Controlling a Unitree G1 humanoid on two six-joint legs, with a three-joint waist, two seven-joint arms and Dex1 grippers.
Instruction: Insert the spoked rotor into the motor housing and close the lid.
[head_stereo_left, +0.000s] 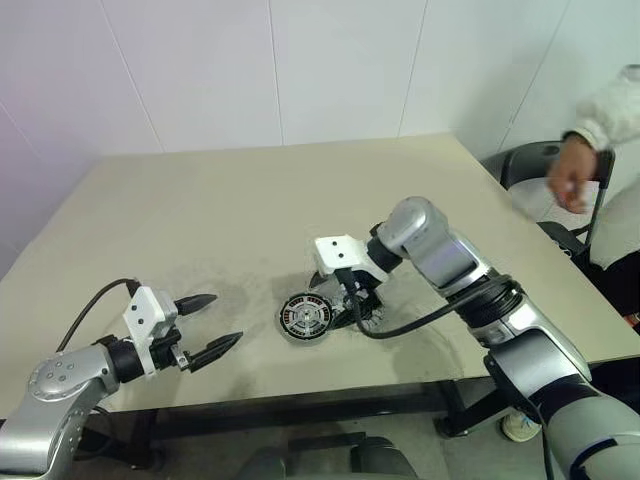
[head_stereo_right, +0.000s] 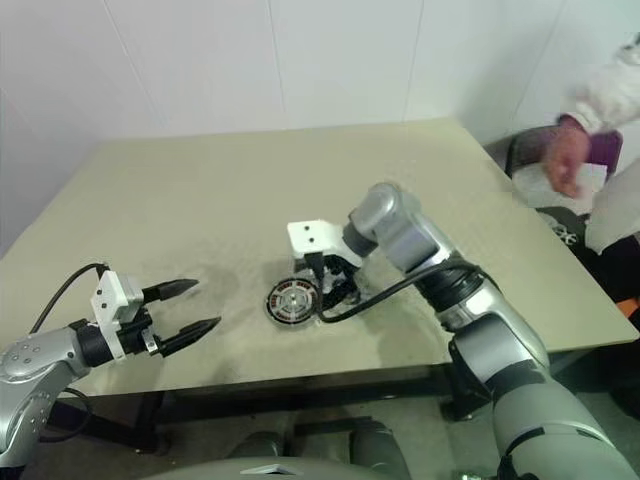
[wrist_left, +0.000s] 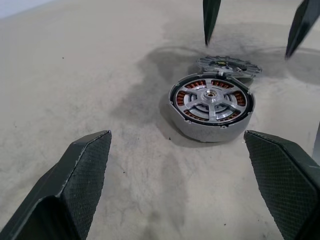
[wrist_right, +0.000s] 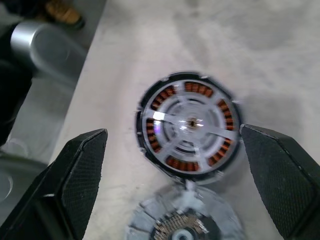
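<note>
Left fingers (wrist_left: 80, 185) spread; spoked rotor (wrist_left: 212, 98) seemingly inside motor housing (wrist_left: 200, 131).

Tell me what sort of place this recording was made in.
Probably a plain indoor test or lab room: a bare beige table against white panelled walls, a black chair beside it, and a motor housing as the work piece.

Bare tabletop (head_stereo_left: 200, 200) is left all round the motor housing (head_stereo_left: 305, 317), except where the lid (wrist_left: 229, 65) lies touching it and the right hand (head_stereo_left: 352, 305) hangs just above.
</note>
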